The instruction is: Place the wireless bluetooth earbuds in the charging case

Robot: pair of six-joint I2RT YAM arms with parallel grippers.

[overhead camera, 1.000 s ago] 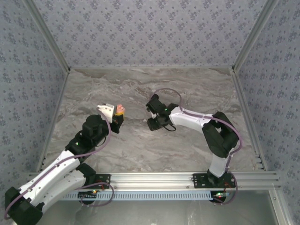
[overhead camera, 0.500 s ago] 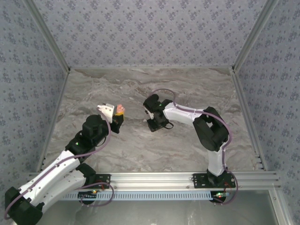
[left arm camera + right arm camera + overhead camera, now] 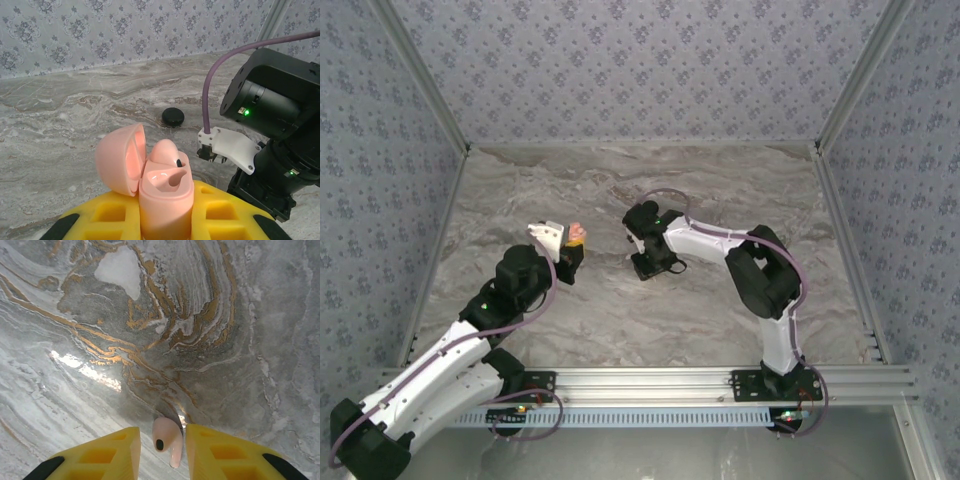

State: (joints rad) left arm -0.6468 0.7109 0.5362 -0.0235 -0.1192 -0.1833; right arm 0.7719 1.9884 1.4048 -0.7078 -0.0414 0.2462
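the left gripper (image 3: 165, 220) is clenched on the pink charging case (image 3: 162, 192) at the bottom centre of its wrist view, with a yellow jaw on either side. the case stands upright with its lid (image 3: 120, 160) swung open to the left and a seated earbud (image 3: 164, 152) in one slot (pale pink, dark tip showing). beyond it, a black disc (image 3: 173, 116) lies on the marble table (image 3: 75, 125). the right gripper (image 3: 162, 447) straddles a loose earbud (image 3: 166, 436), pale pink, lying on the table at the bottom centre of its view. whether the jaws pinch it, i cannot tell.
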